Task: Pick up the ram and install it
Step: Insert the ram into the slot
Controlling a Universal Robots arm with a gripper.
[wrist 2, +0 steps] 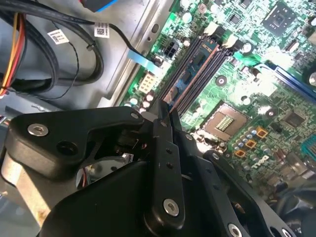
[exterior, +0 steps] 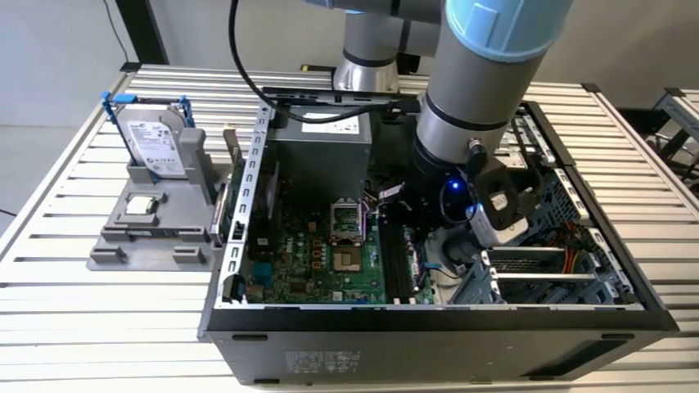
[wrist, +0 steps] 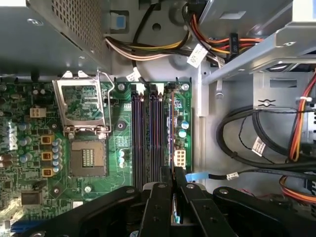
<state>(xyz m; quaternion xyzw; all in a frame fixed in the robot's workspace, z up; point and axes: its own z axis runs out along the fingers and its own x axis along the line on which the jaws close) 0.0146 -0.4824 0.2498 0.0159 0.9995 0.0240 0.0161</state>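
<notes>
My gripper (wrist: pixel 176 197) is down inside the open computer case (exterior: pixel 235 246), over the motherboard's memory slots (wrist: pixel 148 133). Its black fingers (wrist 2: pixel 163 138) are shut on the ram (wrist: pixel 172 133), a thin dark stick seen edge-on. The ram is held long edge down above the motherboard, not yet in a slot. In the second wrist view the ram (wrist 2: pixel 190 74) runs away from the fingertips above the slot rails. In the exterior view the arm's wrist hides the gripper (exterior: pixel 407 225).
An open CPU socket (wrist: pixel 86 155) lies beside the slots. Power supply (exterior: pixel 317 155) and cable bundles (wrist: pixel 256 143) crowd the case. Outside, on the exterior view's left, a grey fixture (exterior: pixel 153 237) holds a silver hard drive with blue bracket (exterior: pixel 153 139) and a small square chip (exterior: pixel 140 205).
</notes>
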